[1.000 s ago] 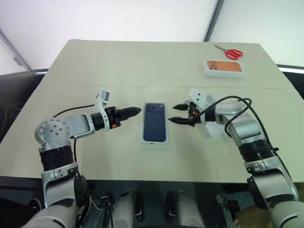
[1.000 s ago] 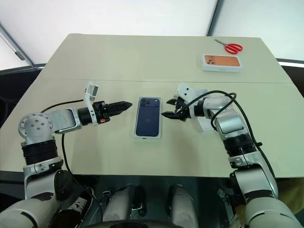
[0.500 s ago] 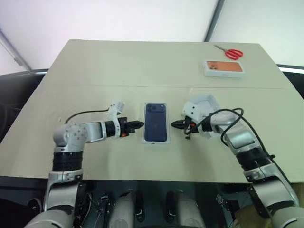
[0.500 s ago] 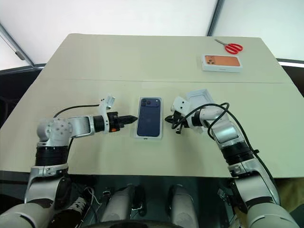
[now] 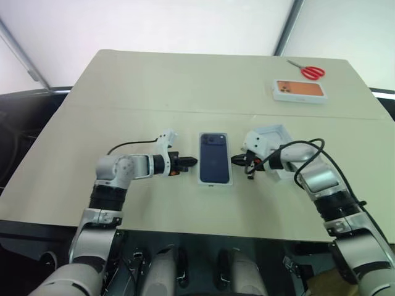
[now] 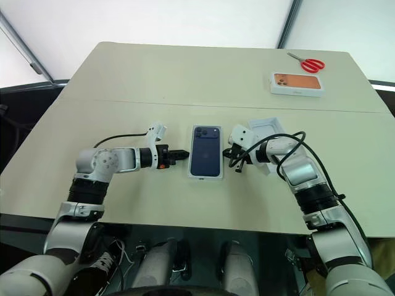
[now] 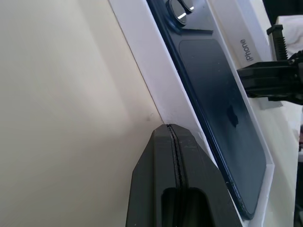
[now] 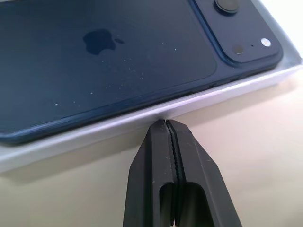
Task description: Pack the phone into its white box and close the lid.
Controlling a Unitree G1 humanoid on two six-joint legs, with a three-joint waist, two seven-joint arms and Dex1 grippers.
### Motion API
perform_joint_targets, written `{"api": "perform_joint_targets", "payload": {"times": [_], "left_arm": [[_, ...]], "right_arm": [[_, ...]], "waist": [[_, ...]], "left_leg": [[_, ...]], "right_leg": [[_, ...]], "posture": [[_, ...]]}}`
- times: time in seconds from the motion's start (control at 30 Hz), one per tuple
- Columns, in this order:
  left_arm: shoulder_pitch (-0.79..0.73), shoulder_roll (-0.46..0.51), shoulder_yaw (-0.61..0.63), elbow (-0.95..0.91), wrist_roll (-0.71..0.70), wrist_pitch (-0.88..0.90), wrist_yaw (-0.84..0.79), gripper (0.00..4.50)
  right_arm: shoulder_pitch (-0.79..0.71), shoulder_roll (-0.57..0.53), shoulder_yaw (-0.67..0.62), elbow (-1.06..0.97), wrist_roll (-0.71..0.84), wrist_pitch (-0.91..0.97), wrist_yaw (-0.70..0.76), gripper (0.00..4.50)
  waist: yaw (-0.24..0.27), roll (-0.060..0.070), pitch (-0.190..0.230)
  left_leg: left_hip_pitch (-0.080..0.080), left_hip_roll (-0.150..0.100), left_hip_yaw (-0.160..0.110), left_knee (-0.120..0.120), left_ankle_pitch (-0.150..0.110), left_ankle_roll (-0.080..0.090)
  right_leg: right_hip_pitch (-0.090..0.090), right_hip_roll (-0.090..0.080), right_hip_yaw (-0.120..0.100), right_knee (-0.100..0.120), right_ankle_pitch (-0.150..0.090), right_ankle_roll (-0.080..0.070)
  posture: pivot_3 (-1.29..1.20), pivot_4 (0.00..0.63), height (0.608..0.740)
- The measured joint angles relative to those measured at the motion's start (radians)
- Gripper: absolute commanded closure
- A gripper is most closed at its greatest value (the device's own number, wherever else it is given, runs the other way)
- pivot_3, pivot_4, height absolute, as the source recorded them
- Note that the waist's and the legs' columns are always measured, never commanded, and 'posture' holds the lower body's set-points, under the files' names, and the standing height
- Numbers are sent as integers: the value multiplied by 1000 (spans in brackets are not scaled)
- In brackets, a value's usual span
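left hand point(image 5: 190, 162): was gaping a second ago, now clenched on nothing; has moved in low to the box's left long wall, tip just beside it
right hand point(image 5: 237, 160): same story, fingers were apart, now pinched together and empty; tip sits at the right long wall, touching or nearly, can't tell which
phone point(image 5: 214, 165): lies back-up in the box, camera cluster at the far end; has slid a little to the right with the box
box point(image 5: 200, 180): mid-worktop, between the two hands, white rim showing all round the phone
phone seating: from the right wrist view the phone's edge looks slightly proud of the rim; may not be fully down, hard to say
lid point(image 5: 274, 134): open side up on the worktop just behind the right forearm, not yet on
meaning: my read, both hands shut to act as pushers and squeeze the box from either side, squaring or pinning it; packing looks about done, lidding is what's left
risk: uneven push skews the box or slides it; right hand needs to reopen before it can fetch the lid
clutter: orange-print box point(image 5: 299, 90) and scissors point(image 5: 308, 71) at the far right corner, well apart
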Motion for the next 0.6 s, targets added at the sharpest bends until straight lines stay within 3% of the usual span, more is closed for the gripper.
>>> {"api": "perform_joint_targets", "payload": {"times": [0.23, 0.6], "left_arm": [[-25, -1, -25, 58, 40, -29, -71, 4480], [-121, -111, -44, 222, 150, -162, -90, 4480]], "right_arm": [[14, -15, -11, -4, 1, 0, -7, 4500], [40, -84, -28, -19, -17, -14, 2, 4500]], "waist": [[-12, 0, 0], [1, 0, 0]], "left_leg": [[1, 2, 0, 0, 1, 2], [0, 0, -1, 1, 0, 1]], "right_leg": [[0, 2, 0, 1, 0, 0], [1, -1, -2, 0, 0, 0]], "posture": [[0, 150, 738], [0, 150, 738]]}}
